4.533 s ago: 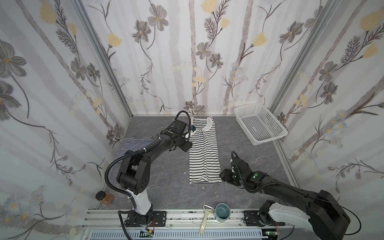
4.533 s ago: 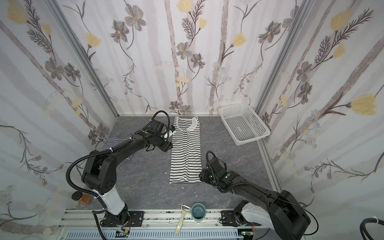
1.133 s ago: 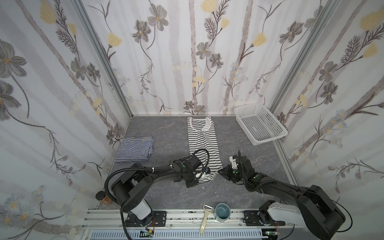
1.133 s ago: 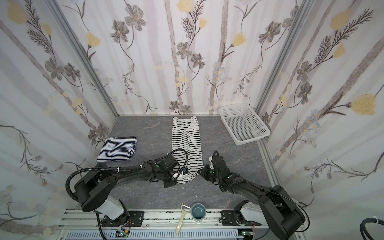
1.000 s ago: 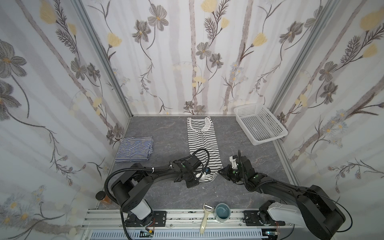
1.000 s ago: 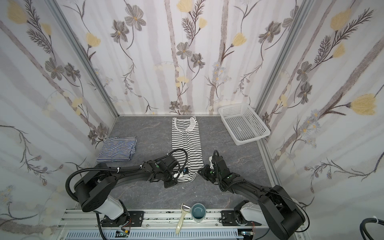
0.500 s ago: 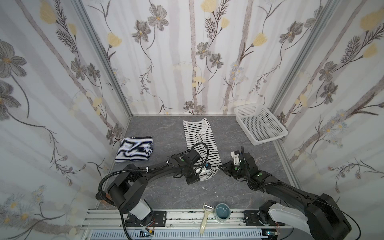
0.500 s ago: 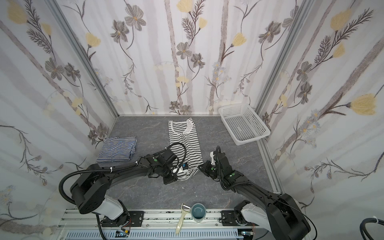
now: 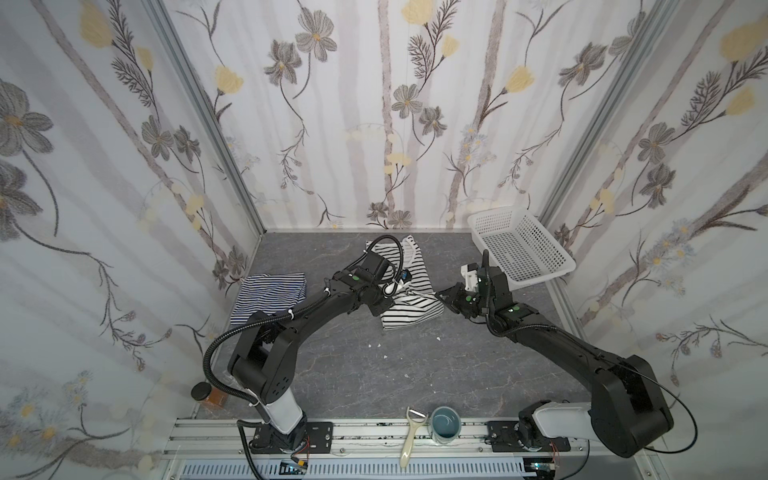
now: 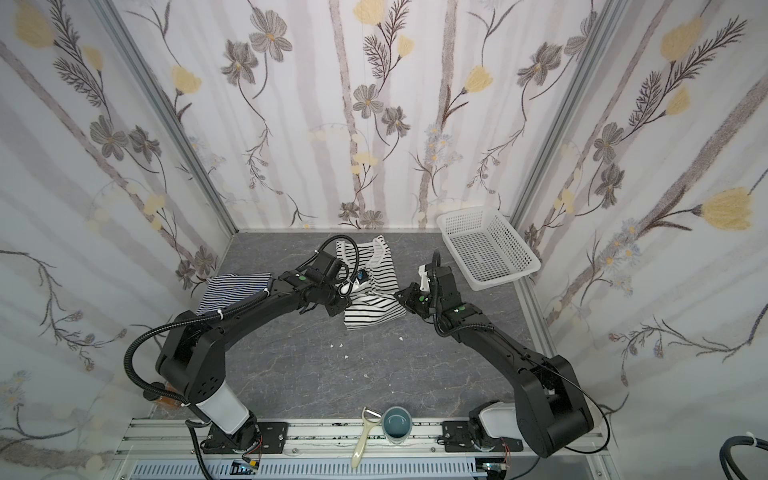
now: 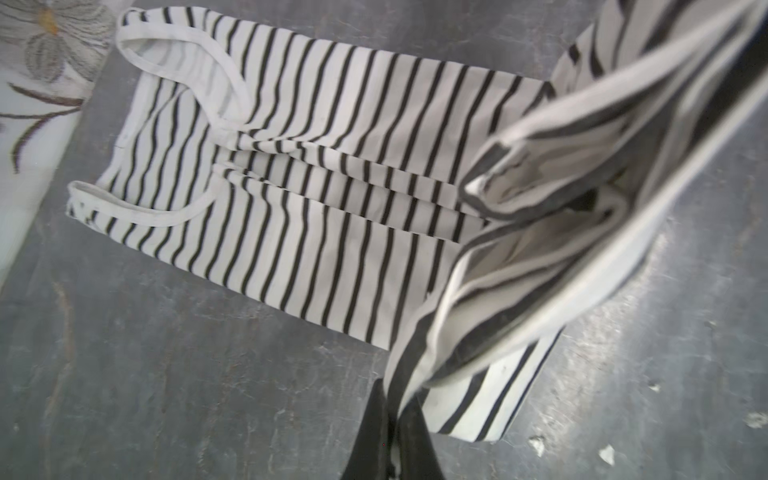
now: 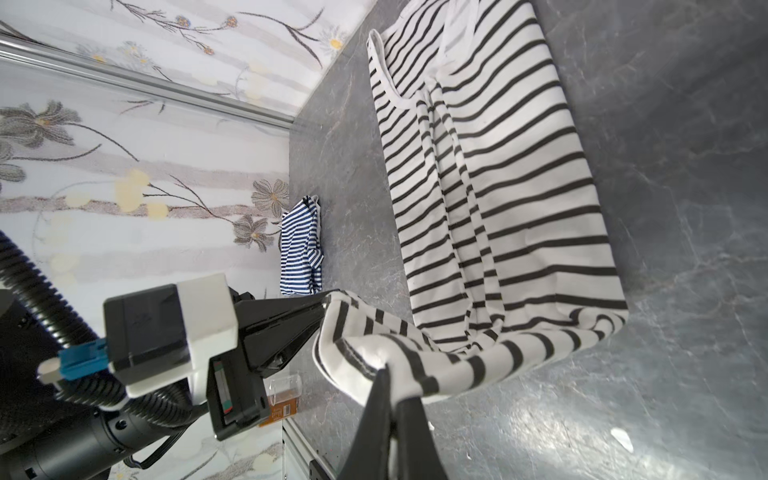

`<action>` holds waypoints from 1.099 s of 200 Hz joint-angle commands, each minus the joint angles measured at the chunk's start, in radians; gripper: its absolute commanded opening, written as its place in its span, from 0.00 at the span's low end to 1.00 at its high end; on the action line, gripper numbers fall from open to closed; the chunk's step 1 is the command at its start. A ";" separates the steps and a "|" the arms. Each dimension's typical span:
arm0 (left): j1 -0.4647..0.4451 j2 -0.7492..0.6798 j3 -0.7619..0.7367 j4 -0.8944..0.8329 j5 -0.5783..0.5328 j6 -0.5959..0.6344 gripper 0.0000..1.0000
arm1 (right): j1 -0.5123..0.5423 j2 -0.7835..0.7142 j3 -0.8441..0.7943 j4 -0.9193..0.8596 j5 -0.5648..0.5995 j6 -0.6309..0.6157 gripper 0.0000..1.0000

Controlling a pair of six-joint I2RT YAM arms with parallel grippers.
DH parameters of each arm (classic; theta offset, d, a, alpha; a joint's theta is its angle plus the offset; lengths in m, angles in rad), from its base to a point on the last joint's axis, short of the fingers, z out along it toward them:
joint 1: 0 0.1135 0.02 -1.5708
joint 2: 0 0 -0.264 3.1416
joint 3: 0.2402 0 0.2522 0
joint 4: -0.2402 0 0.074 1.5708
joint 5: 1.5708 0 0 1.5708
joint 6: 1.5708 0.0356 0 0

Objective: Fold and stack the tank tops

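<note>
One cream-handled peeler (image 9: 409, 440) and one blue-grey cup (image 9: 445, 424) lie just beside each other on the metal rail (image 9: 353, 434) at the near edge. One amber jar (image 9: 206, 397) with a black lid stands at the near left corner. Beyond them the grey desk (image 9: 374, 374) carries a few small white scraps (image 9: 385, 356).

Two black arms reach in from the rail: the left arm (image 9: 316, 307) and the right arm (image 9: 552, 336). The left tool (image 11: 392, 409) is pressed together on one corner of the hem of the wide-striped top (image 9: 409, 318), and the right tool (image 12: 395, 392) pinches the hem's other corner. The hem hangs between them, lifted off the desk above the garment's middle, so the cloth doubles back on itself at its near end. The straps lie flat toward the far wall. In both top views the left arm's wrist and its looped cable (image 9: 386, 237) cover part of that far half.

The navy top (image 9: 270, 297) – the second of the two tops – lies folded by the left wall, well apart from the first. In a top view the left arm crosses its near corner.

One white perforated basket (image 9: 515, 253) sits in the far right corner – near the right tool but apart from the cloth. Floral walls (image 9: 374, 124) close in three sides.
</note>
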 commanded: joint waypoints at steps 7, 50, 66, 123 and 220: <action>0.029 0.062 0.086 0.013 -0.023 0.020 0.00 | -0.022 0.119 0.102 0.005 -0.047 -0.055 0.00; 0.066 0.154 0.137 0.059 -0.050 0.004 0.01 | -0.036 0.306 0.263 -0.023 -0.068 -0.092 0.00; 0.071 0.176 0.140 0.069 -0.058 0.008 0.01 | -0.043 0.362 0.310 -0.022 -0.081 -0.096 0.00; 0.099 0.226 0.164 0.112 -0.056 -0.017 0.01 | -0.083 0.525 0.444 -0.023 -0.118 -0.100 0.00; 0.128 0.345 0.227 0.130 -0.062 -0.030 0.05 | -0.112 0.692 0.551 0.003 -0.158 -0.072 0.00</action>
